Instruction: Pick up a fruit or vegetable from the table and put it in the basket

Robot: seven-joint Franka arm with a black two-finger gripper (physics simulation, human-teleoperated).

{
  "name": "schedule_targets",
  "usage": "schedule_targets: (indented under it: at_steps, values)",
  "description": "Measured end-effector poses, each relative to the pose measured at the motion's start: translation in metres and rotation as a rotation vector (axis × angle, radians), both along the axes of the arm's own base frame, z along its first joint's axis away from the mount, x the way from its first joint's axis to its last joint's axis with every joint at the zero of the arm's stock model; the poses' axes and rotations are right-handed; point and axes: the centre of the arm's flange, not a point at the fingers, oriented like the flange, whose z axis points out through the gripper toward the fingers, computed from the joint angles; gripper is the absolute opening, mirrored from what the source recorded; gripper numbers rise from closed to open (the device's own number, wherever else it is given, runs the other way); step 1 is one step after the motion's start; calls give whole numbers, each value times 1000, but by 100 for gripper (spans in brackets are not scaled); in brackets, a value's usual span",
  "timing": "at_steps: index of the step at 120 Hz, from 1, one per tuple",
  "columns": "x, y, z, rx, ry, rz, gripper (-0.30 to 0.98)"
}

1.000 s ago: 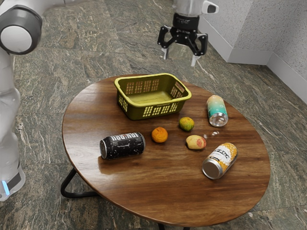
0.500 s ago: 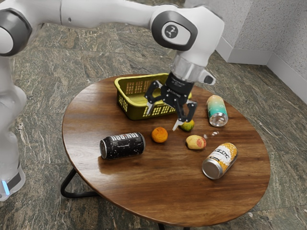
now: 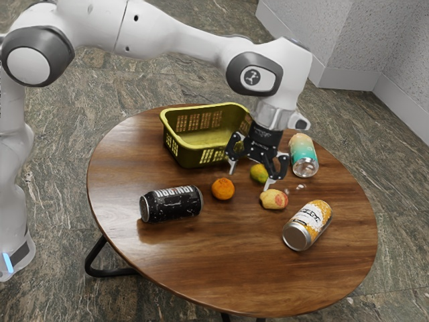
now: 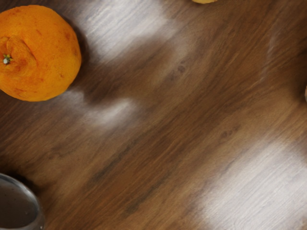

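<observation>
Marbled stone floor [image 3: 87,100] spreads under a round wooden table [image 3: 120,168] that bears a yellow-green basket [image 3: 191,154]. Near the basket's end at the exterior view's right hangs the gripper [image 3: 251,178], its jaws apart. On the camera's side of the basket lie the fruits: the orange [image 3: 223,189] and the green one [image 3: 258,173] near it, the yellow-and-red one [image 3: 273,199] farther off.
</observation>
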Motion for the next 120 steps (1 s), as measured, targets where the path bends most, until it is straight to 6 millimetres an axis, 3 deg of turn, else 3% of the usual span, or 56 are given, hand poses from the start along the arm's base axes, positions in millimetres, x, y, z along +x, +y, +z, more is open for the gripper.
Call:
schedule_targets:
  at_steps: [10, 25, 44, 85, 120]
  values:
    - [8, -14, -11, -7, -43, -75, 69]
    - [6, 14, 4, 5, -138, -161, 69]
    - [-1, 22, 15, 84, -226, -440, 69]
    - [36, 37, -45, 165, -275, -871, 68]
    - [52, 37, -66, 166, -328, -1076, 68]
